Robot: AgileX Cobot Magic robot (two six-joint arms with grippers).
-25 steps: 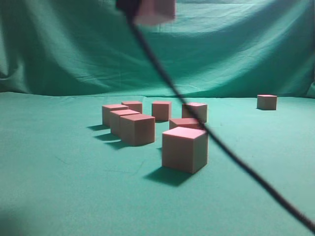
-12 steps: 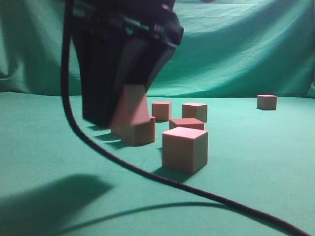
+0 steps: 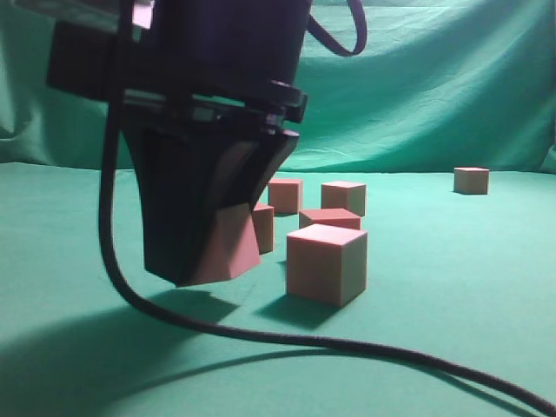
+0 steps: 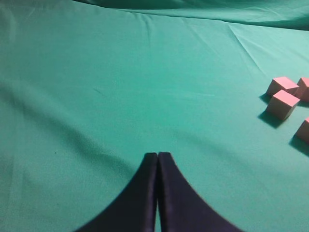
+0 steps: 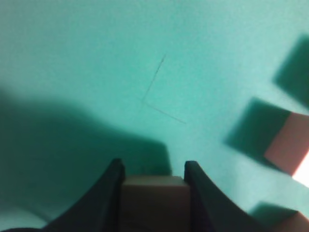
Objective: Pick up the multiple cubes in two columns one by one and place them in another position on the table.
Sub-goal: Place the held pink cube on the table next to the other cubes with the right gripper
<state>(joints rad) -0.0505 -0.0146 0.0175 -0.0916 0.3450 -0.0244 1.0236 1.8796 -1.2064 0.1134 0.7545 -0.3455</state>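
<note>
My right claw [image 5: 152, 186] was clenched on a cube [image 5: 153, 199], the block wedged between its two dark fingers [image 5: 107, 193]. From the exterior camera I saw that claw [image 3: 208, 261] large in the foreground, holding the cube [image 3: 228, 252] tilted and just clear of the green table [image 3: 452, 295], with its shadow spread on the cloth below. A black cable [image 3: 261, 334] looped down from the arm and trailed off to the claw's right. Just to the right of the claw stood the nearest loose cube [image 3: 326, 262]; behind it I saw several more [image 3: 343, 197], and one cube [image 3: 471, 180] sat well apart, far off to the right.

My left claw [image 4: 157, 166] was pressed closed with nothing in it, hanging over bare cloth. A few cubes [image 4: 283, 104] lay well off to its right.
</note>
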